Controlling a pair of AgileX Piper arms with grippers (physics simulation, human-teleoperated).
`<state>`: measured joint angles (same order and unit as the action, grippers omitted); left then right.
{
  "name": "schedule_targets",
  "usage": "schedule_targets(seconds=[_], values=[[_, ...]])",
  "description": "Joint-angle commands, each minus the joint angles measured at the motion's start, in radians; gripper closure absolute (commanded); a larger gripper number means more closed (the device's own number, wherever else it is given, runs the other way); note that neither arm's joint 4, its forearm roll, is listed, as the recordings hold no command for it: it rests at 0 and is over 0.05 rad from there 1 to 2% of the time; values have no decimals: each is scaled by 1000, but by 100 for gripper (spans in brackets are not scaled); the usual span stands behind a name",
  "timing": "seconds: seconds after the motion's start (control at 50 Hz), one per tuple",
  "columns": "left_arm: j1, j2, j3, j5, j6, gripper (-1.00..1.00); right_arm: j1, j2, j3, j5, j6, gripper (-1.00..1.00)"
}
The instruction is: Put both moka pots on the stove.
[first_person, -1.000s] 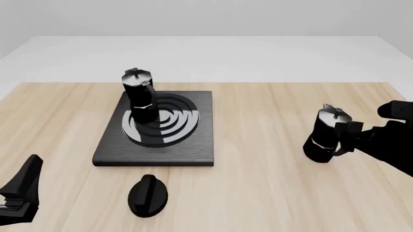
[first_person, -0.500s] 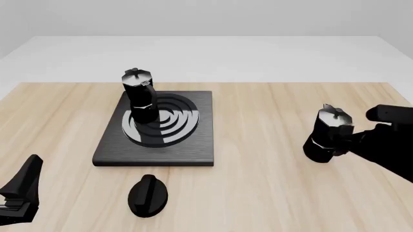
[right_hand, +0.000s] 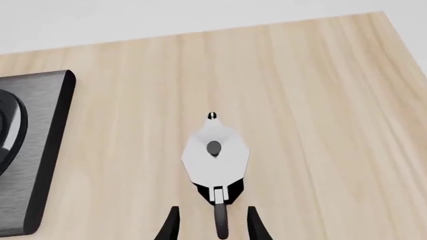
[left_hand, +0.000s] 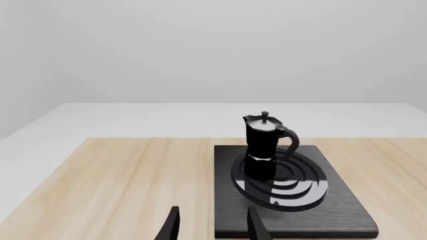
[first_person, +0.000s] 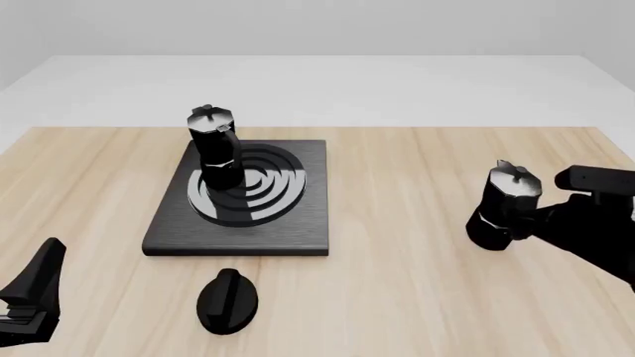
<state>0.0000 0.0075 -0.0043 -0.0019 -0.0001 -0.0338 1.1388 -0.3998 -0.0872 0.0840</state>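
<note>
One moka pot (first_person: 216, 149) stands upright on the left part of the stove (first_person: 293, 223), over the burner rings; the left wrist view shows that moka pot (left_hand: 263, 145) on the stove (left_hand: 340, 200) too. The other moka pot (first_person: 501, 207) stands on the table to the right. From above, its silvery lid (right_hand: 215, 156) shows, and its handle (right_hand: 221, 220) lies between the spread fingers of my right gripper (right_hand: 213, 227). In the front view my right gripper (first_person: 533, 216) is against that pot's right side. My left gripper (first_person: 30, 294) hangs open and empty near the front left corner.
A black oval knob (first_person: 228, 297) lies on the table just in front of the stove. The stove's edge (right_hand: 40, 150) shows in the right wrist view, well apart from the right pot. Bare wood lies between the stove and the right pot.
My right arm has sunk and shifted a little, bringing its gripper closer around the right pot's handle. Neither pot has moved, and the left arm is still.
</note>
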Motion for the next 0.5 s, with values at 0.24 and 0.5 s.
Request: schedule_targets(seconds=[0.24,0.5], values=[[0,0,0,0,0,-100,-12,59,1,-46,-7,-100],[0,0,0,0,0,-100,-10,93,-5,-64,-10,-100]])
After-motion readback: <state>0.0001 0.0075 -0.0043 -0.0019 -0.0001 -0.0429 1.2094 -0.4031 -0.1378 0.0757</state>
